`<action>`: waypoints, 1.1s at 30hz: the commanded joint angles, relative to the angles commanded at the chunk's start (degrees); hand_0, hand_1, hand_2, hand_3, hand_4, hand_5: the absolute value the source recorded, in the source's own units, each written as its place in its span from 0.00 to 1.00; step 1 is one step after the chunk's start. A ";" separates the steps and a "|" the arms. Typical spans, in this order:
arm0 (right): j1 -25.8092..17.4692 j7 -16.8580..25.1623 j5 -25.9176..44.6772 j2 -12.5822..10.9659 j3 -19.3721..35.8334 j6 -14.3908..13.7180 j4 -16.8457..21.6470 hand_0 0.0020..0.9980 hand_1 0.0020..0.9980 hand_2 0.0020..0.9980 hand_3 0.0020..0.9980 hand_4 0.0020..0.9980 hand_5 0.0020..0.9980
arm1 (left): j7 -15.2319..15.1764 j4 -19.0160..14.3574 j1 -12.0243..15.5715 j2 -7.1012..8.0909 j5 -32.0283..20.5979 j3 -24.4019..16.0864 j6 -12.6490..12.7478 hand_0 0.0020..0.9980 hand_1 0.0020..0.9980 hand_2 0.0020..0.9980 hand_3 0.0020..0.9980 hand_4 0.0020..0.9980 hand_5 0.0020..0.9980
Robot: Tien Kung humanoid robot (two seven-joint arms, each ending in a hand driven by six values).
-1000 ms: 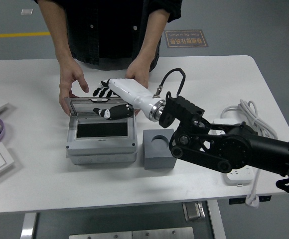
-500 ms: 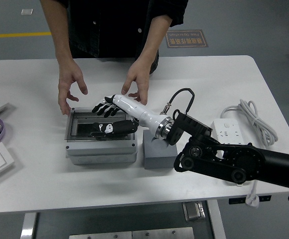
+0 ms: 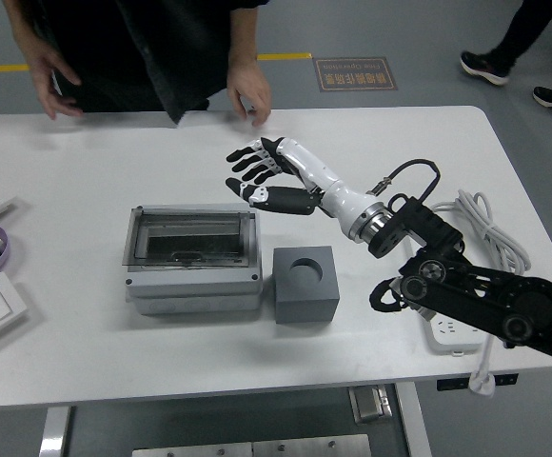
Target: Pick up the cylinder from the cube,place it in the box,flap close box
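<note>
Near edge first: the grey cube sits on the white surface, its round socket empty. Just left, the box lies with its clear flap apparently down; press it flat and evenly to be sure it latches. Beyond, the right hand hovers, fingers spread, holding nothing. The cylinder can't be made out, presumably inside the box, glare hiding it. The person's hands are well back.

Grey box shut — beside holed cube

white table, box, cube, power strip
</note>
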 joint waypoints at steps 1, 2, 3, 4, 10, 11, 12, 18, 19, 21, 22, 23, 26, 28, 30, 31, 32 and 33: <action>-1.10 0.30 0.00 -0.73 1.54 -0.19 1.02 0.62 0.61 0.67 0.68 0.69 0.37 | -0.02 -0.01 0.10 0.01 -0.04 -0.03 0.00 0.58 0.57 0.55 0.61 0.65 0.19; -2.33 0.74 0.22 -1.40 3.12 -0.39 1.97 0.62 0.61 0.67 0.68 0.69 0.37 | -0.04 -0.01 0.24 0.02 -0.10 -0.04 0.01 0.58 0.57 0.55 0.61 0.65 0.19; -3.55 1.43 0.92 -1.94 4.72 -0.63 2.41 0.62 0.61 0.67 0.68 0.69 0.37 | -0.06 -0.03 0.41 0.04 -0.16 -0.05 0.03 0.58 0.57 0.55 0.61 0.65 0.19; -4.96 2.29 1.98 -2.41 6.53 -0.85 2.56 0.62 0.61 0.67 0.68 0.69 0.37 | -0.09 -0.05 0.62 0.05 -0.26 -0.01 0.06 0.58 0.57 0.55 0.61 0.65 0.19; -12.96 7.65 9.22 -2.57 15.85 -1.09 0.05 0.62 0.61 0.67 0.67 0.69 0.37 | -0.18 -0.10 1.75 0.07 -1.10 0.60 0.20 0.58 0.57 0.55 0.61 0.65 0.19; -14.21 8.30 10.41 -2.34 17.24 -1.06 -0.34 0.62 0.61 0.67 0.67 0.69 0.36 | -0.20 -0.11 1.90 0.08 -1.20 0.71 0.21 0.58 0.57 0.55 0.61 0.65 0.19; -15.22 8.76 11.33 -2.13 18.35 -1.06 -0.65 0.62 0.61 0.67 0.67 0.69 0.36 | -0.23 -0.11 1.99 0.10 -1.26 0.79 0.21 0.58 0.57 0.55 0.61 0.65 0.19; -18.02 10.09 13.93 -1.09 22.40 -0.99 -2.66 0.62 0.61 0.66 0.66 0.69 0.36 | -0.50 0.02 2.27 0.21 -1.47 0.99 0.21 0.58 0.57 0.55 0.61 0.65 0.19; -18.33 10.09 14.08 -0.97 22.75 -0.92 -3.02 0.62 0.61 0.66 0.66 0.69 0.36 | -0.53 0.05 2.41 0.13 -1.55 0.94 0.21 0.58 0.57 0.55 0.61 0.65 0.19; -18.75 10.09 14.08 -0.85 23.39 -0.82 -3.29 0.62 0.61 0.66 0.66 0.69 0.36 | -0.56 0.04 2.52 -0.12 -1.32 0.38 0.22 0.58 0.57 0.55 0.61 0.65 0.19; -19.10 10.19 14.12 -0.68 23.80 -0.77 -3.38 0.62 0.61 0.66 0.66 0.69 0.36 | -0.47 0.00 2.54 -0.31 -1.56 0.59 0.23 0.58 0.57 0.55 0.61 0.65 0.19; -19.51 10.27 14.22 -0.44 24.23 -0.72 -3.57 0.61 0.61 0.65 0.66 0.68 0.35 | -0.16 -0.02 2.50 -0.42 -1.66 1.11 0.07 0.58 0.57 0.55 0.61 0.65 0.19; -20.02 9.87 13.69 -0.52 25.08 -0.59 -3.55 0.61 0.61 0.65 0.66 0.68 0.35 | -0.20 0.02 2.46 -0.57 -0.95 0.08 0.02 0.58 0.57 0.55 0.61 0.65 0.19; -20.15 9.58 13.39 -0.56 25.54 -0.53 -3.55 0.61 0.61 0.65 0.66 0.68 0.35 | -0.25 0.00 2.43 -0.66 -0.65 -0.28 0.07 0.58 0.57 0.55 0.61 0.65 0.19; -20.21 9.53 13.48 -0.45 25.94 -0.57 -3.68 0.61 0.61 0.65 0.66 0.68 0.35 | -0.23 0.01 2.41 -0.70 -0.73 -0.14 0.12 0.58 0.57 0.55 0.61 0.65 0.19; -20.21 9.48 13.44 -0.41 26.01 -0.56 -3.75 0.61 0.61 0.65 0.66 0.68 0.35 | -0.25 0.02 2.40 -0.68 -0.80 -0.09 0.15 0.58 0.57 0.55 0.61 0.65 0.19; -20.22 9.42 13.40 -0.37 26.05 -0.55 -3.83 0.61 0.61 0.65 0.66 0.68 0.35 | -0.27 0.03 2.38 -0.65 -0.87 -0.02 0.18 0.58 0.57 0.55 0.61 0.65 0.19; -20.26 9.38 13.36 -0.34 26.05 -0.53 -3.93 0.61 0.61 0.65 0.66 0.68 0.35 | -0.28 0.04 2.34 -0.60 -0.99 0.09 0.21 0.58 0.57 0.55 0.61 0.65 0.19</action>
